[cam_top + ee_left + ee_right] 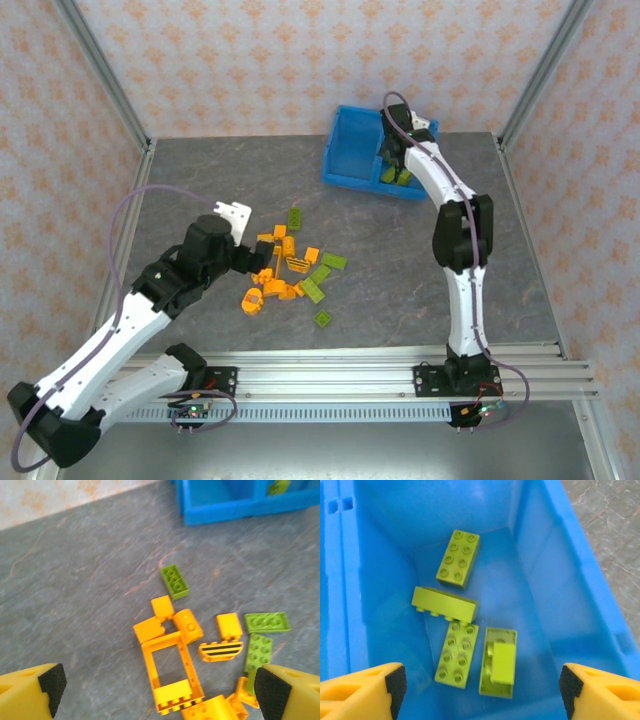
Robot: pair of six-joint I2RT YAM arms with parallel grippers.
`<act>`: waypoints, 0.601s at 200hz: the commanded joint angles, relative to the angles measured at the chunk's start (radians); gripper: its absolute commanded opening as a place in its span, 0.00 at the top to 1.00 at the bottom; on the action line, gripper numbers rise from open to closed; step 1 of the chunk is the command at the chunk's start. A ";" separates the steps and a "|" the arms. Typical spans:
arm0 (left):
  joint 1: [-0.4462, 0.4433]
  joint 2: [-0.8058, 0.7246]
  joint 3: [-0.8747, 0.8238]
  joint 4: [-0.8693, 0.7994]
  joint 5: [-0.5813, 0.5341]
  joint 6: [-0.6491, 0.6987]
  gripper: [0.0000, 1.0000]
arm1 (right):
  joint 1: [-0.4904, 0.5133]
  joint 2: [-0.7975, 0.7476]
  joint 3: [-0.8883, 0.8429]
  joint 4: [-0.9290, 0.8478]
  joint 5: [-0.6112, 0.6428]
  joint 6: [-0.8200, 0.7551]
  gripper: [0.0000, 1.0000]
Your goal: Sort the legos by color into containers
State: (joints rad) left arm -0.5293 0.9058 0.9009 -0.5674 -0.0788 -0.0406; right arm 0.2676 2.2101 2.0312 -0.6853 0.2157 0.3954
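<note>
A loose pile of orange and lime green legos (288,268) lies on the grey table left of centre. My left gripper (245,258) hangs open at its left edge. In the left wrist view the left gripper (162,687) straddles an orange window frame (170,672), without touching it. Green plates (267,622) lie to the right. The blue containers (345,150) stand at the back. My right gripper (398,150) hovers open over the right compartment. Beneath the right gripper (482,687), several green legos (456,653) rest on the compartment floor, none held.
One green lego (323,318) sits apart, nearer the front rail (380,375). Metal frame posts (105,75) and patterned walls bound the table at the back and sides. The bin's divider (347,580) runs along the left of the right wrist view.
</note>
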 commanded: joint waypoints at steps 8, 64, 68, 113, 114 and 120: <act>0.051 0.132 0.098 -0.142 -0.051 -0.106 0.00 | 0.048 -0.235 -0.225 0.064 -0.033 -0.006 0.15; 0.069 0.283 0.204 -0.224 0.109 -0.394 0.01 | 0.273 -0.756 -0.769 0.118 -0.175 0.037 0.07; 0.069 0.295 0.201 -0.225 0.104 -0.402 0.01 | 0.297 -0.790 -0.795 0.112 -0.193 0.045 0.07; 0.072 0.422 0.081 -0.081 0.064 -0.400 0.06 | 0.579 -1.096 -0.988 0.033 -0.203 0.157 0.06; 0.072 0.426 0.080 -0.077 0.065 -0.399 0.06 | 0.584 -1.101 -0.991 0.033 -0.201 0.161 0.06; 0.073 0.446 0.069 -0.061 0.071 -0.394 0.06 | 0.602 -1.127 -1.010 0.026 -0.192 0.177 0.06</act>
State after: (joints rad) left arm -0.4625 1.2949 1.0260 -0.6998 -0.0143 -0.4061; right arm 0.8055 1.1767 1.0931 -0.5983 0.0067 0.4797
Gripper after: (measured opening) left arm 0.946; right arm 0.936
